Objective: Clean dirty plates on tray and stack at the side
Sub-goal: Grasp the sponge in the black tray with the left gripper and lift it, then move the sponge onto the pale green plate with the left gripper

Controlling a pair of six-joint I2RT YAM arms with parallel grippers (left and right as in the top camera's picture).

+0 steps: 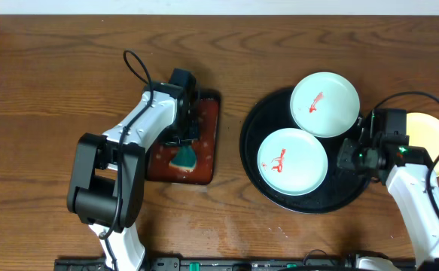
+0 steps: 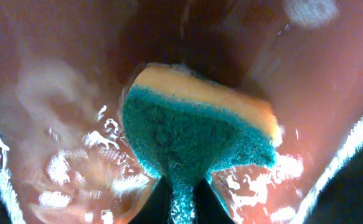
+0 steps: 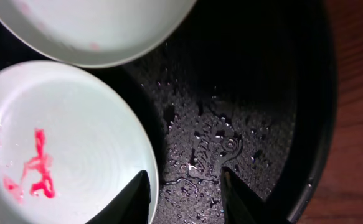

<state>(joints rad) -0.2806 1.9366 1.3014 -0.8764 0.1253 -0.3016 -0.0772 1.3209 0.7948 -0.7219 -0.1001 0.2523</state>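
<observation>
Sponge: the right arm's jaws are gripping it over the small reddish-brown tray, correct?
Not the right arm. The left gripper has its jaws shut on the sponge over the small reddish-brown tray, as the overhead view shows. The right gripper is open over the black tray.

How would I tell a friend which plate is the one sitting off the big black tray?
Start at the large round black tray on the table's right half. Just past its right rim, partly behind the white arm, lies the yellow plate. The two plates on the tray are mint-white with red smears; this one is pale yellow.
</observation>
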